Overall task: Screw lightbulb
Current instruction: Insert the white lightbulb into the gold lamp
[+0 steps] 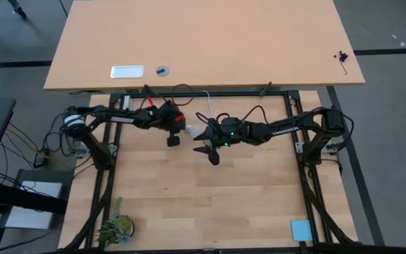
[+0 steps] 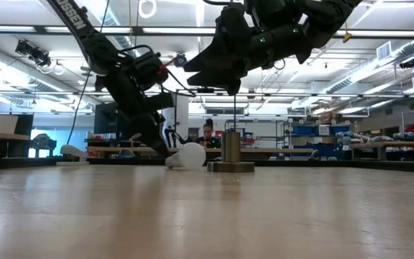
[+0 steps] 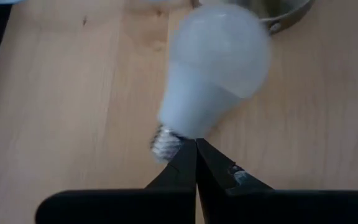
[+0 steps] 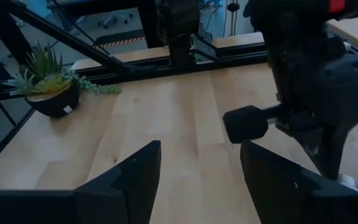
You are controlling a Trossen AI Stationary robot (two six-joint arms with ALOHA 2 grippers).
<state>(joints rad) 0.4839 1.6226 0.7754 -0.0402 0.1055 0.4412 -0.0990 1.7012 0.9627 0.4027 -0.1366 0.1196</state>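
lightbulb (image 3: 213, 68): lay on its side on the counter (image 1: 189, 204), just beside the socket (image 2: 230, 155)
left pincer (image 3: 196, 158): clenched empty, tips at the screw end
right pincer (image 4: 197, 171): released, raised above
tip: probably reopen left wider, straddle the neck squarely, or it'd roll

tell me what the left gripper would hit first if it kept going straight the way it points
Most likely the lightbulb: the shut left gripper has its tips right at the bulb's neck beside the screw end. Whether they already touch it is unclear.
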